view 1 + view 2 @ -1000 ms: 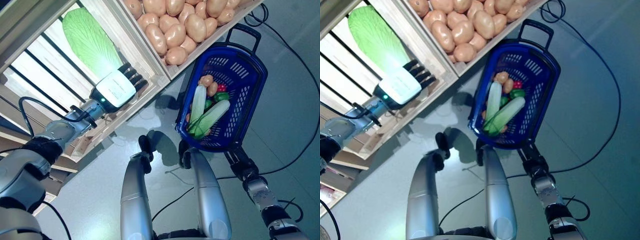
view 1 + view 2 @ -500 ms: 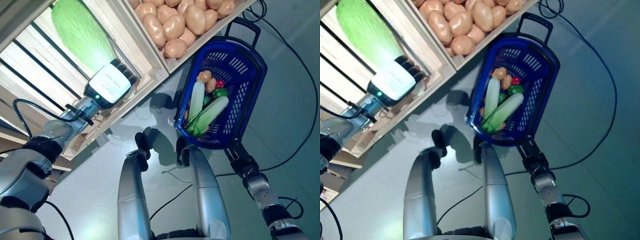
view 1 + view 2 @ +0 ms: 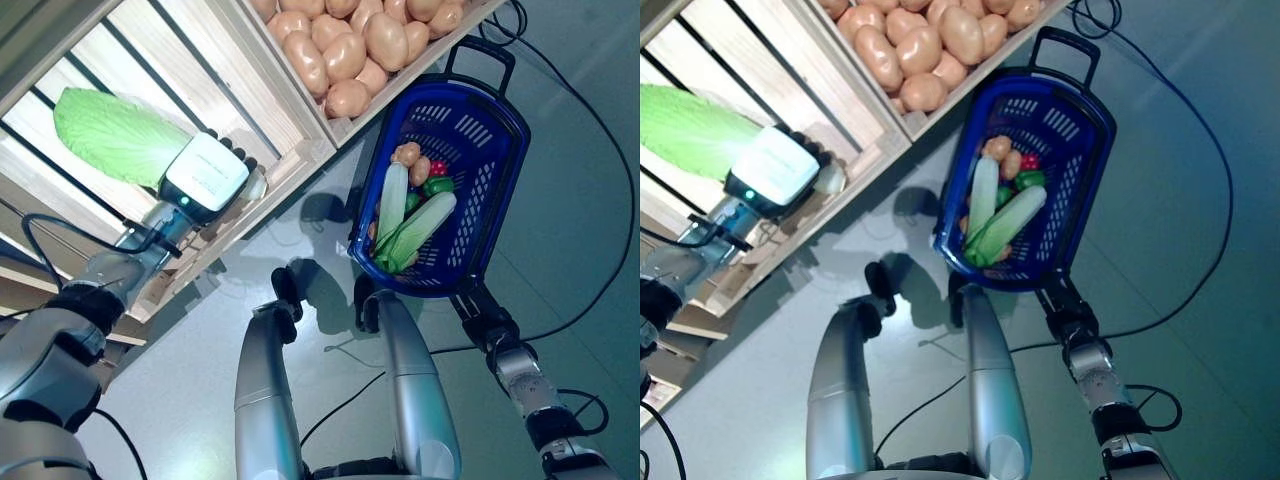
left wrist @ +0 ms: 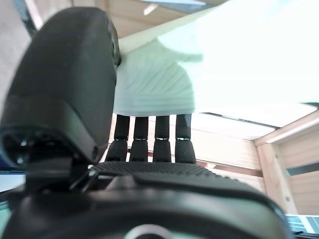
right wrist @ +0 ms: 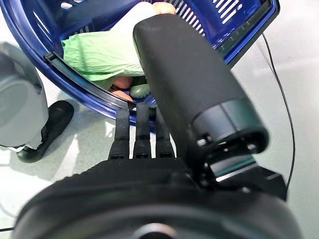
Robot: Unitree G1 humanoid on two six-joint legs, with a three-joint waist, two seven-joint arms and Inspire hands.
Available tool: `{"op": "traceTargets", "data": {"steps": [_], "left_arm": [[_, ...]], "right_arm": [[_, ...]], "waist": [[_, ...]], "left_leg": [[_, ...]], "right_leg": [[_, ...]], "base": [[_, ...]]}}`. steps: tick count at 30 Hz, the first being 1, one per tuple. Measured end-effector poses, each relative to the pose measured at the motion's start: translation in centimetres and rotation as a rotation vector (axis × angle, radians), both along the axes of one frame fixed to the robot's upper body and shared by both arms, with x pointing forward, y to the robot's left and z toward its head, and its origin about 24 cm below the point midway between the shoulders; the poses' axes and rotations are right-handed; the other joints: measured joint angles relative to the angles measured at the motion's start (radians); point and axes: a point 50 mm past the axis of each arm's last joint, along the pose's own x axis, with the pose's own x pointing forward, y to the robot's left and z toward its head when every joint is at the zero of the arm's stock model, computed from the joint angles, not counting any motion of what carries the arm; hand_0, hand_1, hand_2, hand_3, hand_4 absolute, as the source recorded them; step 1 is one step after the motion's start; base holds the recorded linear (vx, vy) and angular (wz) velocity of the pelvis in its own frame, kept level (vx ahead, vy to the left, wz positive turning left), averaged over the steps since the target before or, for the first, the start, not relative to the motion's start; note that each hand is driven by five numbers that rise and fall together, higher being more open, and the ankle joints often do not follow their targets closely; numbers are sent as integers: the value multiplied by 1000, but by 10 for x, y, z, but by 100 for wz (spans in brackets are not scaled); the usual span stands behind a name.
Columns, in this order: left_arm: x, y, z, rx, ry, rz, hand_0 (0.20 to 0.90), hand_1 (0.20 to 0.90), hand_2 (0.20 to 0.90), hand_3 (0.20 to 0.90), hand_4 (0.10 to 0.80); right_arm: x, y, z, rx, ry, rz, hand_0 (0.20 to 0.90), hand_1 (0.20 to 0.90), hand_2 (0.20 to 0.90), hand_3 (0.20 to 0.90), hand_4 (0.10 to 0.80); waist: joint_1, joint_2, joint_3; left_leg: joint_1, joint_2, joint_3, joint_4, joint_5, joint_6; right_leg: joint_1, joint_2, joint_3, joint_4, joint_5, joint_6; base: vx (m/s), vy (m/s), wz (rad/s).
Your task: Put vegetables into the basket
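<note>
The left hand (image 3: 205, 177) reached into the slatted wooden crate (image 3: 150, 60) at the far side of the potato bin. Its fingers (image 4: 149, 142) and thumb (image 4: 70, 94) were closed around the pale stem end of a cabbage (image 3: 110, 135); the wrist view showed the white ribbed base pressed between them. The leafy green end of the cabbage pointed away from the hand, across the crate slats, well apart from the basket (image 3: 500, 110).

The basket was blue plastic with a black handle (image 3: 478, 55) at the end nearest the potato bin (image 3: 345, 50). It stood beside the bin's lower corner, on the grey floor (image 3: 560, 200). The right hand (image 5: 144, 134) was at the basket's near rim. Its fingers were straight at the blue rim and the thumb (image 5: 184, 84) lay over the edge, but the hand was open, not clamped on the rim.

Inside the basket lay two long pale-green cabbages (image 3: 415, 230), side by side with leafy ends toward the right hand. Beyond them, toward the handle, sat a potato (image 3: 408, 155), a small red item (image 3: 438, 168) and a green pepper (image 3: 441, 187).

The potato bin was heaped with brown potatoes (image 3: 345, 55)
</note>
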Motion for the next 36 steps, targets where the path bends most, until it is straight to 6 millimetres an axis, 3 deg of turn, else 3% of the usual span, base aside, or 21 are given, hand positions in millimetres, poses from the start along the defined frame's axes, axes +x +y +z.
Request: {"op": "traceTargets", "data": {"steps": [4,5,11,13,18,22,24,28,33,36], "left_arm": [[-12,5,-17,-271,-45,-10,300,300,300,300,400],[-17,4,-19,-344,-61,-22,300,300,300,300,400],[-48,3,-34,-673,-145,-96,300,300,300,300,400],[-62,-6,-48,-888,-180,-133,300,300,300,300,400],[-82,-21,-53,-1102,-211,-210,300,300,300,300,400],[-92,-34,-55,-1271,-171,-266,300,300,300,300,400],[-97,-42,-58,-1441,-111,-285,300,300,300,300,400],[-103,-52,-62,-1752,10,-350,300,300,300,300,400],[-106,-58,-89,-2153,336,-392,300,300,300,300,400],[-107,-62,-99,-2265,497,-411,300,300,300,300,400]], "right_arm": [[-5,1,-5,6,18,-3,900,900,900,900,800],[-7,2,-7,7,21,-9,900,900,900,900,800],[-20,17,-16,50,15,-53,900,900,900,900,800],[-29,26,-26,75,44,-70,900,900,900,900,800],[-34,37,-33,90,60,-102,900,900,900,900,800],[-36,38,-34,48,81,-102,900,900,900,900,800],[-39,35,-34,-8,86,-98,900,900,900,900,800],[-47,32,-35,-41,86,-116,900,900,900,900,800],[-58,30,-32,-144,69,-75,900,900,900,900,800],[-62,31,-25,-166,0,-34,900,900,900,900,800]], "waist": [[0,0,0],[0,0,0],[15,1,0],[43,7,-2],[110,19,-3],[149,55,-24],[159,84,-46],[167,88,-118],[164,60,-244],[160,36,-291]], "left_leg": [[103,-6,5,-108,30,-17],[144,-20,4,-166,49,-23],[343,-53,3,-399,132,-22],[439,-61,-4,-474,148,-28],[549,-75,-28,-610,196,-36],[636,-86,-54,-699,218,-43],[688,-90,-78,-738,230,-31],[746,-96,-91,-774,228,-31],[832,-99,-101,-839,224,-30],[847,-103,-100,-849,224,-30]], "right_leg": [[101,6,-9,-103,26,1],[138,6,-14,-148,37,5],[320,6,-39,-331,85,12],[418,6,-55,-398,92,16],[518,4,-91,-485,101,22],[614,7,-122,-556,106,29],[689,9,-148,-610,113,39],[774,15,-172,-684,118,48],[891,33,-175,-813,146,62],[925,38,-174,-866,165,66]], "base": [[43,-18,-1],[-61,-32,10],[-13,-69,8],[34,-107,11],[74,-100,22],[102,-95,23],[114,-58,26],[150,-39,22],[78,-21,5],[58,30,1]]}}
